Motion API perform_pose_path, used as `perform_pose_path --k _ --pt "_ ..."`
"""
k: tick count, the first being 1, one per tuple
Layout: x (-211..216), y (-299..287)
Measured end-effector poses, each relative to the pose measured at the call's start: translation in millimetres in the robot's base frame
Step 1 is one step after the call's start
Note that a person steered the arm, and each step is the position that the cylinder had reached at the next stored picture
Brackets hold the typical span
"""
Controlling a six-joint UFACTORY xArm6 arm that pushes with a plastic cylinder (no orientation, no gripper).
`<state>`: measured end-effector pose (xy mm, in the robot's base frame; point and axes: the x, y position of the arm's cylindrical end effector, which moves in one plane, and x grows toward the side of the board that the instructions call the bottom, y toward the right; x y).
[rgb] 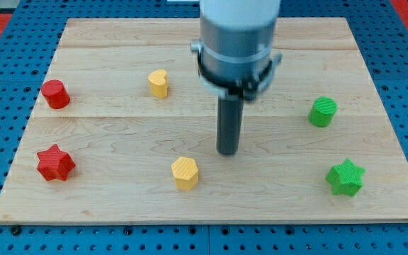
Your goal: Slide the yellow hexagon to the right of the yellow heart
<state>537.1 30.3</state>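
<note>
In the camera view, my tip rests on the table; the arm ends in a plain rod, holding nothing. The yellow hexagon lies just beside it, toward the view's lower left, not touching. The yellow heart sits farther off, toward the view's upper left.

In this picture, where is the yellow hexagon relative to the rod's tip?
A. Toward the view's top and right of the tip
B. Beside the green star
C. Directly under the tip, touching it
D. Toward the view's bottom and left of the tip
D: the yellow hexagon lies lower and further left than my tip, with bare board between them.
</note>
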Motion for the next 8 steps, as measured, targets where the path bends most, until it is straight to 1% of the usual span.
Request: perform_pose_path --k 1,2,3,4,5,6,7,8 --pt "48.5 -7.0" --pt "67.8 -85.1" --pt "31.5 -78.9" --pt "31.1 -45.6" --pt "56.1 3.0" --pt "24.0 -12.4" --pt "-15.2 -60.1" --pt "-56.5 -78.3"
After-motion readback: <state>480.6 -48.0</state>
